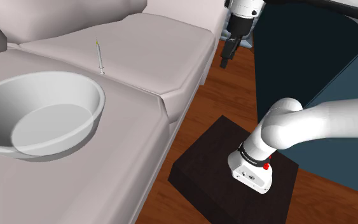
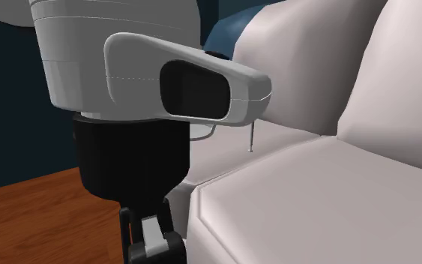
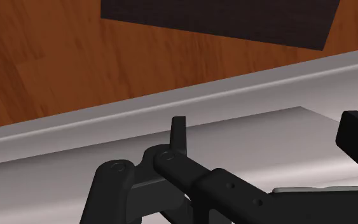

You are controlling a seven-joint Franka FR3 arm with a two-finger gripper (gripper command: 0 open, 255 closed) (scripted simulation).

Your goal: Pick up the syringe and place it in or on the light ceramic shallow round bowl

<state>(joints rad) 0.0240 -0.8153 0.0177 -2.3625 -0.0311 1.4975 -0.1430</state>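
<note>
The syringe point(image 1: 100, 59) is a thin pale needle-like thing standing upright on the pale sofa cushion point(image 1: 145, 57), beyond the bowl. It also appears as a thin vertical line point(image 2: 251, 139) past the hand in the second exterior view. The light round bowl point(image 1: 37, 114) is wide and shallow and rests on the near cushion at the shoulder view's left. My black gripper point(image 1: 226, 58) hangs above the sofa's front edge, well to the right of the syringe. Its fingers point(image 3: 179, 130) stand apart with nothing between them.
The dark box stand point(image 1: 234, 172) sits on the wooden floor point(image 1: 234, 89) at the shoulder view's lower right. A dark blue piece of furniture point(image 1: 311, 57) rises behind the arm. The sofa's backrest point(image 2: 396, 82) runs along behind the cushions.
</note>
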